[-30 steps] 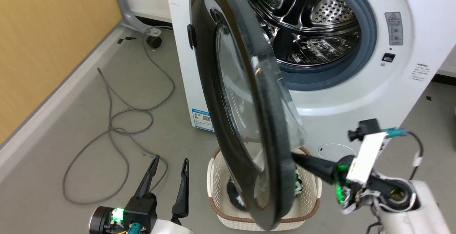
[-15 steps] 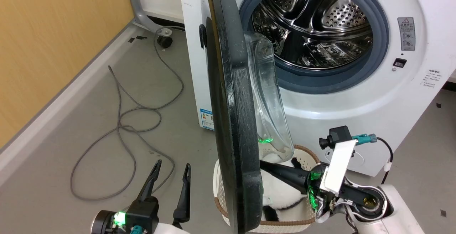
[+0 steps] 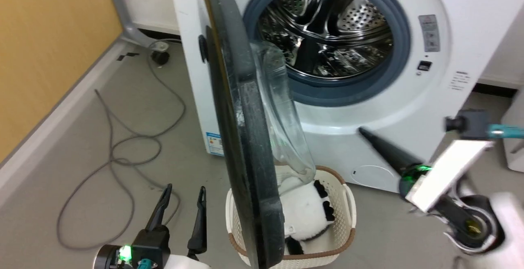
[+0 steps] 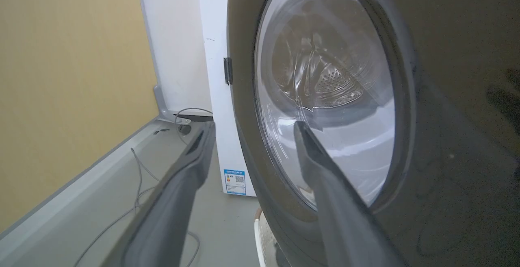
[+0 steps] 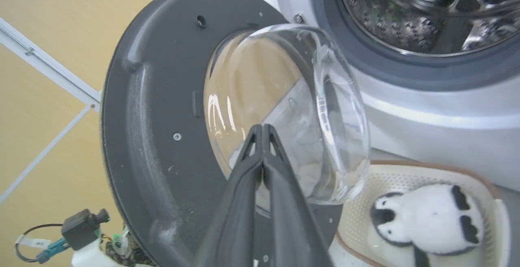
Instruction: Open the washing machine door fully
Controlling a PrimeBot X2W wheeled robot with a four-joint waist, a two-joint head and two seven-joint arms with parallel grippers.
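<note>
Though glossy black, door (image 3: 245,146) glass-bowled

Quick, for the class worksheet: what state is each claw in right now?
Left claw: open, holding nothing.
Right claw: closed, holding nothing.

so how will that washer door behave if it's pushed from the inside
The washing machine door looks like a thick rigid ring, so it should swing as one piece on its hinge, not flex. The glass bowl looks smooth and curved, so a push there may slide off; the matte inner frame probably gives surer contact.
</note>
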